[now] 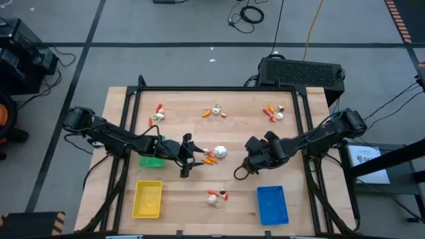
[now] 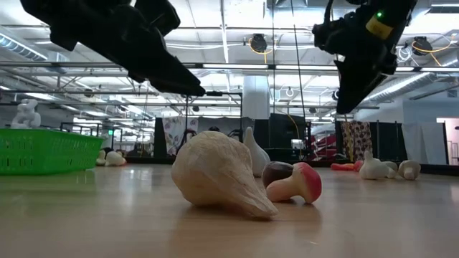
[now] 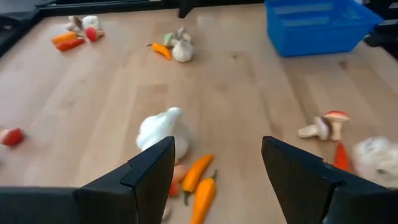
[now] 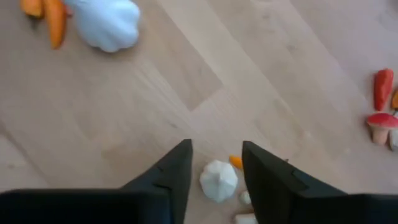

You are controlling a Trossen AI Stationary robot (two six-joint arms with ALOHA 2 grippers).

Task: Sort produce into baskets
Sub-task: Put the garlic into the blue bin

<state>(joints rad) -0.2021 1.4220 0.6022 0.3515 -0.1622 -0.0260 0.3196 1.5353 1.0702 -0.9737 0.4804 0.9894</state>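
Left gripper (image 1: 186,157) hangs over the worktop (image 1: 179,192) left of centre, fingers (image 3: 149,171) spread wide, nothing between them. Green basket (image 1: 151,160) sits just beside that arm; yellow basket (image 1: 147,198) lies at the near-left edge. A white bulb (image 1: 220,152) and orange peppers (image 1: 210,159) lie mid-worktop, right in front of the left gripper. A mushroom (image 1: 224,195) and pale piece sit near the front edge, between yellow and blue basket (image 1: 272,204).

Right gripper (image 1: 250,158) is right of centre, fingers (image 4: 171,171) apart and gripping nothing, a small garlic (image 4: 218,180) on the wood below between them. More produce sits in three clusters along the far edge. No readable labels or writing anywhere.
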